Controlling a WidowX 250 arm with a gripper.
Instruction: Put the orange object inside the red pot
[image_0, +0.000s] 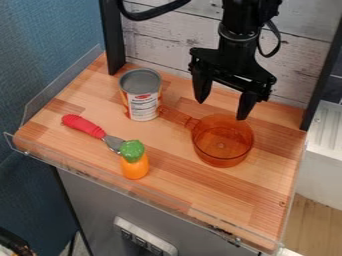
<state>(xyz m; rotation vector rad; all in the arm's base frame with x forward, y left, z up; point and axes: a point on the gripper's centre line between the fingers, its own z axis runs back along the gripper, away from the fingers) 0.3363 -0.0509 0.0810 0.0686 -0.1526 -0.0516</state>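
The orange object (135, 163), a toy carrot or pineapple shape with a green top, is near the front edge of the wooden surface, left of centre. Right of centre is the pot (223, 141), see-through and orange-red, its handle pointing to the upper left; nothing shows inside it. My gripper (222, 108) hangs above the back of the surface, over the pot's far rim, its two fingers wide apart with nothing between them. It is well up and right of the orange object.
A can (141, 95) stands at the back left, by the end of the pot's handle. A tool with a red handle (83, 125) lies on the left, its metal end beside the green top. A low clear rim (127, 186) borders the front and left of the wooden top (200, 192).
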